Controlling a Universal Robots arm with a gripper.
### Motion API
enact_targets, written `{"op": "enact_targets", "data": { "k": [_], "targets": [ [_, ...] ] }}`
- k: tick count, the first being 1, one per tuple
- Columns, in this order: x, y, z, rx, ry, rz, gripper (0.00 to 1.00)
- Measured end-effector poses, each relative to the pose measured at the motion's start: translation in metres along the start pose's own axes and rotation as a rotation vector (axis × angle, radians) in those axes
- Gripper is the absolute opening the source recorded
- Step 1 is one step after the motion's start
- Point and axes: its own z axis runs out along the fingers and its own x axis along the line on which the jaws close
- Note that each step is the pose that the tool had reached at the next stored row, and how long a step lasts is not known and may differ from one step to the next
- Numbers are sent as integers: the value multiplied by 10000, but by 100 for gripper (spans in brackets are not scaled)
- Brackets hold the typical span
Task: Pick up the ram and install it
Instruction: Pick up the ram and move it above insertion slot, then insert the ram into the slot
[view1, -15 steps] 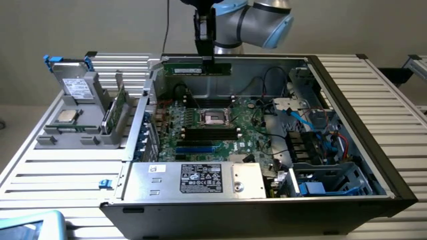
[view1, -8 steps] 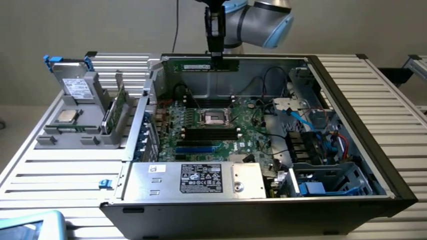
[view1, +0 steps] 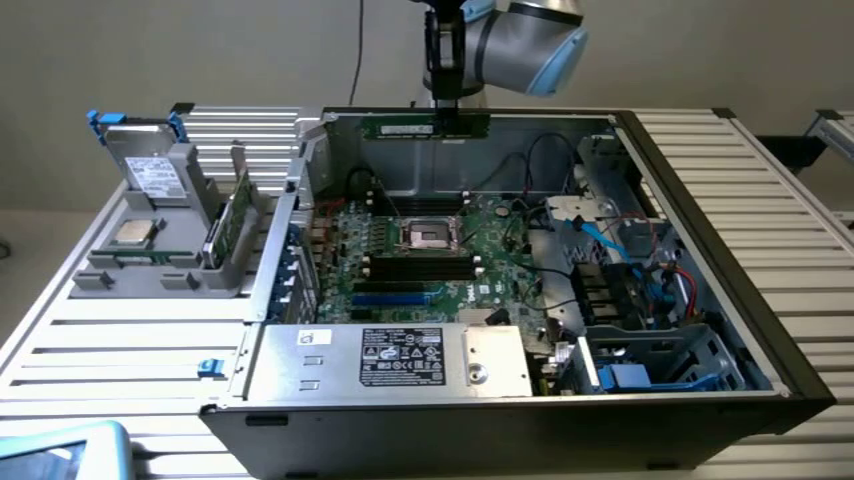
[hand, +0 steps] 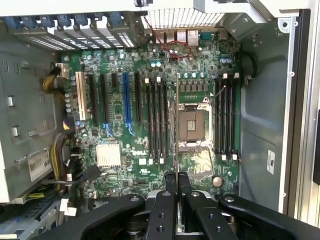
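Observation:
The ram (view1: 407, 127), a narrow green stick, hangs level over the motherboard in the open computer case (view1: 747, 300). My gripper (view1: 461, 122) is shut on it a little right of its middle in the exterior view. In the wrist view the two black fingers (hand: 165, 200) press together on the ram, which shows edge-on as a thin line (hand: 176, 130) running over the motherboard (hand: 120, 165). Below lie the processor socket (hand: 192, 127) and the long black memory slots (hand: 157, 120) on either side of it. The same slots (view1: 424, 265) sit mid-board in the exterior view.
A grey stand (view1: 160, 270) at the exterior view's left holds a drive with blue handles (view1: 147, 165), a square silver chip (view1: 134, 233) and an upright green board (view1: 227, 225). A metal power box (view1: 387, 360) fills the case's front. Cables and drive cages (view1: 641, 290) crowd its right side.

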Motion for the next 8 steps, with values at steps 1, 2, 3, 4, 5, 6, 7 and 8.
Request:
{"op": "enact_targets", "data": {
  "k": [1, 2, 3, 4, 5, 6, 7, 8],
  "targets": [
    [-12, 1, 4, 1, -2, -12, 13],
    [-20, 1, 7, 0, -3, -29, 13],
    [-22, 1, 10, 1, -5, -45, 13],
    [-23, 1, 13, 1, -7, -55, 13],
    [-24, 2, 16, 2, -8, -60, 13],
    [-24, 2, 16, 0, -8, -62, 13],
    [-25, 2, 16, -1, -6, -73, 13],
    [-25, 2, 16, -1, -8, -86, 13]
  ]
}}
